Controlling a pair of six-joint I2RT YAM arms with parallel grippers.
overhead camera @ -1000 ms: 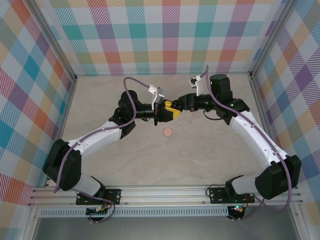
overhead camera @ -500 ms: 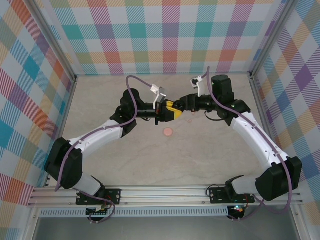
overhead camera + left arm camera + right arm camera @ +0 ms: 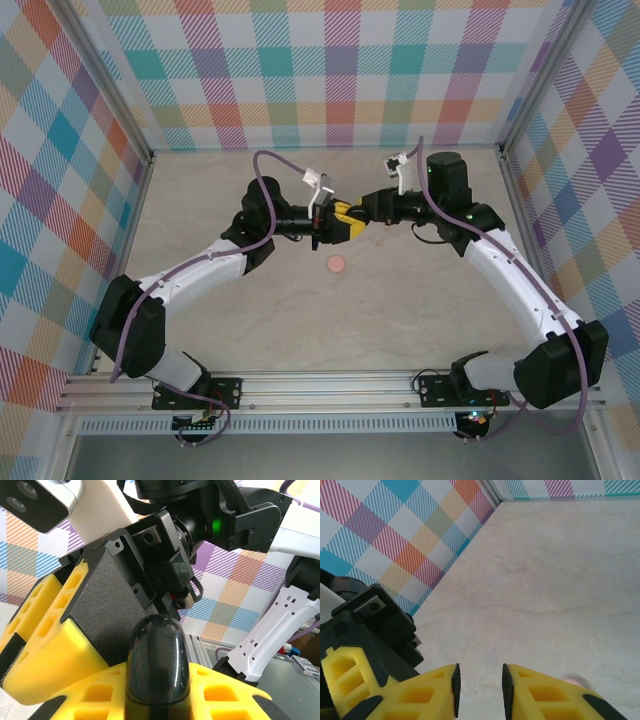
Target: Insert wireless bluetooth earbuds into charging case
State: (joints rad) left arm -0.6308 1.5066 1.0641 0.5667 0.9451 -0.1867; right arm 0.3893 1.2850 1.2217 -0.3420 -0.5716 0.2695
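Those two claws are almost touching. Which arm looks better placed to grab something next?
The right, probably. The right gripper is open with nothing between its fingers, and it sits close to the left gripper, which is already shut on a glossy black piece.

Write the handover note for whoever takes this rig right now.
Left gripper: shut on a glossy black rounded piece.
Right gripper: open, empty, close to the left one.
Small pink round item: on the beige table, just on the near side of both grippers.
Done: nothing seen inserted.
Left: the whole insertion.
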